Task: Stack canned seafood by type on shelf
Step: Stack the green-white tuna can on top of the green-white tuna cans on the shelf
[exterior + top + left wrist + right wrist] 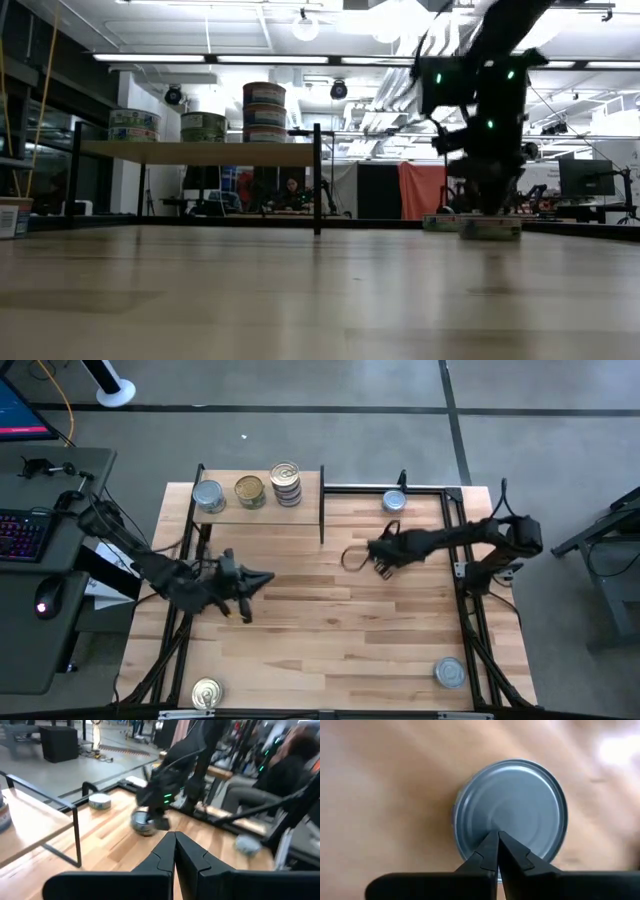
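The shelf [306, 498] stands at the table's far left. On it stand a silver-blue tin [208, 497], a gold-topped tin [250, 491] and a stack of tins [286, 485], the stack tallest in the low view [264, 112]. My right gripper [497, 834] is shut and points down over a silver-blue-topped tin [520, 805] standing on the table right of centre [490, 228]. The arm hides that tin in the high view. My left gripper [175, 836] is shut and hangs over the table's left-centre [262, 580], holding nothing. My right gripper comes at the tin from above, its shut fingertips [492, 842] over the middle of the tin's flat top [510, 815]. The tin stands upright on the table. Whether the fingertips touch the top, I cannot tell.
Three more tins stand loose on the table: a silver-blue one at the far edge [394, 501], a gold-topped one at the near left corner [206, 693], a silver one at the near right [450, 673]. A black frame [440, 488] runs along the far right edge. A desk with keyboard [25, 530] stands left.
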`<state>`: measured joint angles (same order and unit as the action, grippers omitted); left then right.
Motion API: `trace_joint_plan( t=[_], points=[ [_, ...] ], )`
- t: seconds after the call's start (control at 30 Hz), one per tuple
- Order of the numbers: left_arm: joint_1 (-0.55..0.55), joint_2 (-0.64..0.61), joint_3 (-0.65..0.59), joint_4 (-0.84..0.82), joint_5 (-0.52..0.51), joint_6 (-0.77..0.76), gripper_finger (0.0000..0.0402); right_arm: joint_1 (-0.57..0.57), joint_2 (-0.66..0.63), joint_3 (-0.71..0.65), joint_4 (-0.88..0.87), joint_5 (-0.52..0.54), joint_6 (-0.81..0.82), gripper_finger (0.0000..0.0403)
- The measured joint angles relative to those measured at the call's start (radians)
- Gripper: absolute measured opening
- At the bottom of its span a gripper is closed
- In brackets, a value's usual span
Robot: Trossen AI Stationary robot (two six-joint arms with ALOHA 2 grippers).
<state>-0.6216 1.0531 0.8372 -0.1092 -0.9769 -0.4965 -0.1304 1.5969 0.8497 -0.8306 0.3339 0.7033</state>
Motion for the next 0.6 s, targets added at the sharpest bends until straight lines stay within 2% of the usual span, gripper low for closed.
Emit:
trace_joint_plan(
  t=[0.13,0.33,0.47,0.53,0.6],
  points=[
    [0.043,0.114,0.0,0.0,0.063,-0.016,0.0,0.163,0.003,0.029,0.121,-0.055,0.16,0.0],
    [0.131,0.294,0.0,0.002,0.271,-0.068,0.0,0.328,0.023,0.062,0.461,-0.101,0.265,0.0],
    [0.178,0.399,0.0,0.005,0.357,-0.031,0.0,0.384,0.033,0.075,0.758,-0.149,0.184,0.0],
    [0.197,0.437,0.0,0.006,0.409,0.021,0.0,0.4,0.017,0.102,0.8,-0.169,0.095,0.0],
    [0.215,0.465,0.0,0.036,0.463,0.075,0.0,0.408,-0.009,0.142,0.77,-0.17,0.044,0.0]
  ],
)
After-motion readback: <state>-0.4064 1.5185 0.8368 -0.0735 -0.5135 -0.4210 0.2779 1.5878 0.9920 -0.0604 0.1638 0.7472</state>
